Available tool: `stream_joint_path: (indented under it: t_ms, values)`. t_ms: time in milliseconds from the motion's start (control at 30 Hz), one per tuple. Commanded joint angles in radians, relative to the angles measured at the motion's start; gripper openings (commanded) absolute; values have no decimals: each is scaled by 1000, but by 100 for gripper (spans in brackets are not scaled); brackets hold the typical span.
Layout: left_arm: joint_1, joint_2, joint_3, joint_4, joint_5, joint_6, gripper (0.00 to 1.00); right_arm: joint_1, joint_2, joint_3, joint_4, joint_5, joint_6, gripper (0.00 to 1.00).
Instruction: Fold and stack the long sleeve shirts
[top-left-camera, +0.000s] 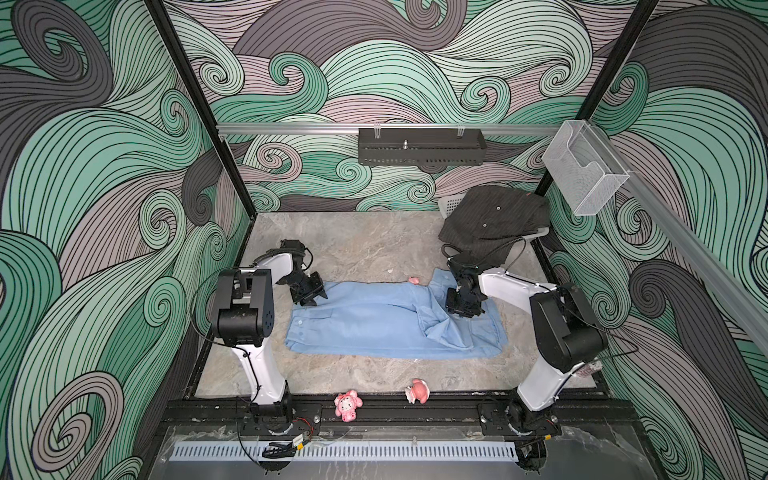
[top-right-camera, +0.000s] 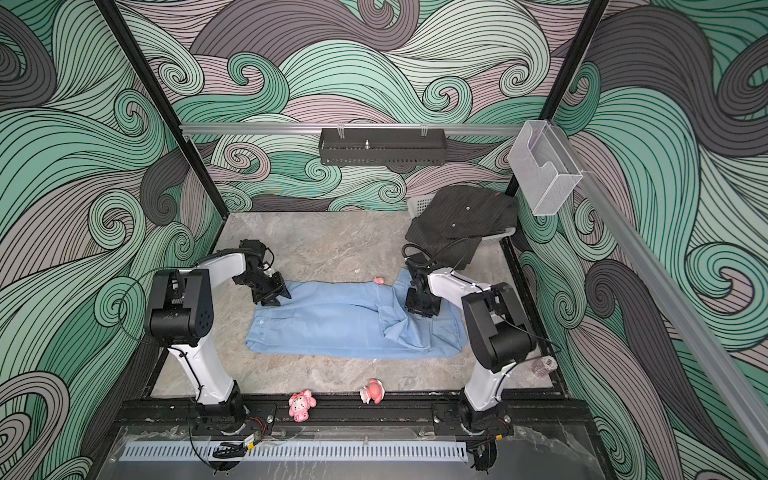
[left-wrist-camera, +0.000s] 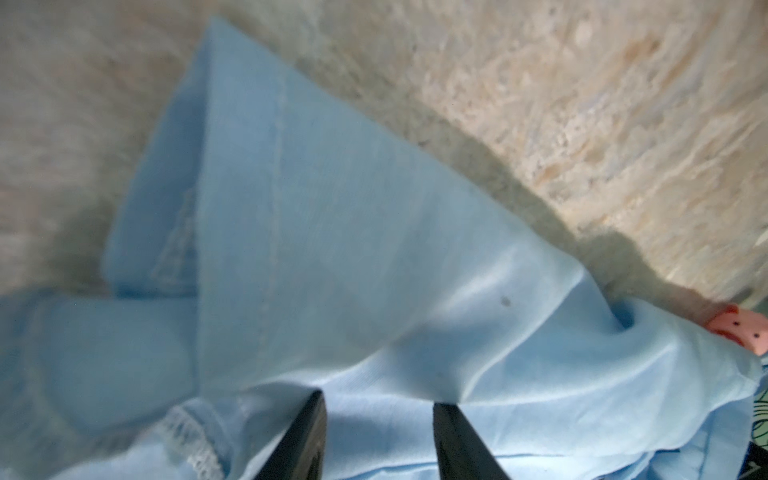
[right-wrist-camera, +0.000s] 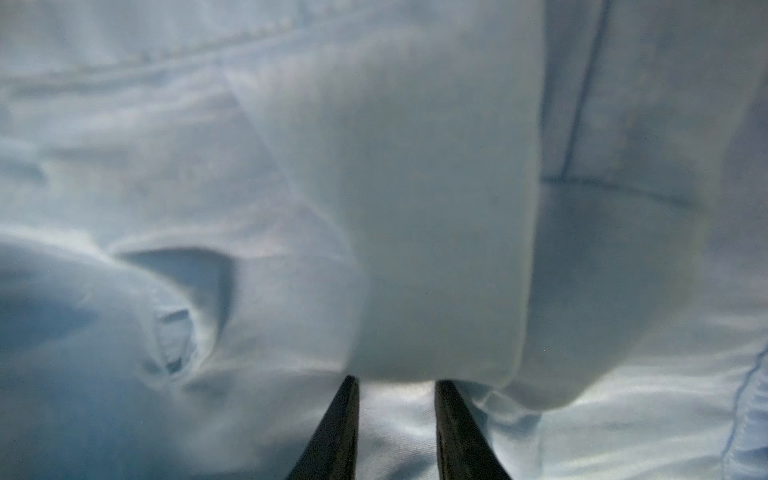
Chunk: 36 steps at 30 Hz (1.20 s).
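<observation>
- On the grey marbled surface (top-left-camera: 353, 245), the light blue collared button-front shirt (top-left-camera: 374, 328) lies partly folded.
- Left hand (left-wrist-camera: 376, 399) over its far left corner, fingers parted, nothing pinched.
- Right hand (right-wrist-camera: 395, 380) low on its right end, fingers a slim gap apart over the cloth.
- Dark charcoal pinstriped shirt (top-left-camera: 494, 220) drapes a white basket (top-left-camera: 451, 205), far right corner.
- Small pink toy (top-left-camera: 412, 280) touches the blue shirt's far edge.

No text, label, brand, number or sign could be read in any view
</observation>
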Motion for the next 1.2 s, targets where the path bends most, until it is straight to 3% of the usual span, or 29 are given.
stream_joint_path:
  t_ms: [0,267,367,533,667,833,1000,1167]
  values:
    - [11,117,58,-17,-104,-8,46,-13,94,69,31,28,-10,31]
    - [22,316,427,-145,-130,-2,46,-71,302,350,-8,40,-19,29]
    - [25,358,499,-184,-114,4,46,-75,339,423,-44,32,-25,29]
    - [43,281,410,-164,-102,25,46,-76,256,337,-53,25,-41,29]
    - [48,178,366,-161,-59,59,49,-75,95,234,3,5,-61,30]
    - [38,38,370,-162,13,111,59,-70,-46,274,-14,43,-102,45]
    - [28,-41,372,-177,33,123,62,-45,-13,392,-58,51,-123,51]
    - [24,-97,349,-164,40,105,62,-7,154,552,-99,51,-127,53]
